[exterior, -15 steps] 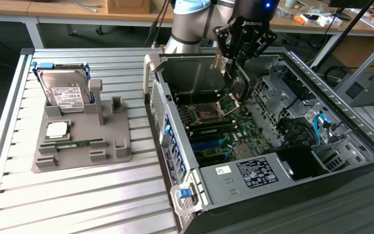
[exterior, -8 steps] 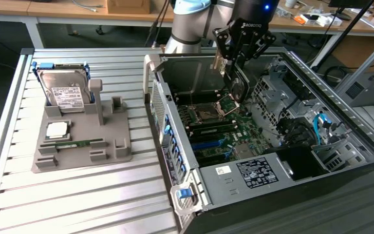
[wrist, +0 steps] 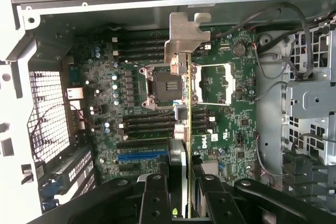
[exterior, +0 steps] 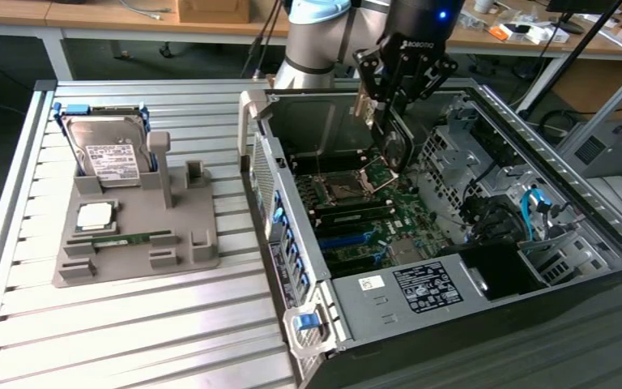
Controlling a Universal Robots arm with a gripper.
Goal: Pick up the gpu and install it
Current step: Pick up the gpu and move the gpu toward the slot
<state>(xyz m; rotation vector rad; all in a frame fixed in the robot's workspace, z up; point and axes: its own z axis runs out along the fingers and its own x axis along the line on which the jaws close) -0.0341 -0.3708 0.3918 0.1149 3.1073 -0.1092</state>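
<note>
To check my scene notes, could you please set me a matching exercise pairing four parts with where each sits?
Things: 1 gpu; 2 hard drive; 3 memory stick; 4 processor chip.
Places: A upright on the grey holder; B between the fingers, above the motherboard; C in a narrow slot of the holder; D flat on the holder, between hard drive and memory stick.
Pairs: 1-B; 2-A; 3-C; 4-D.

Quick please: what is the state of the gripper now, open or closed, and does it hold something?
Gripper: closed on the gpu, held on edge over the motherboard inside the open computer case.
</note>
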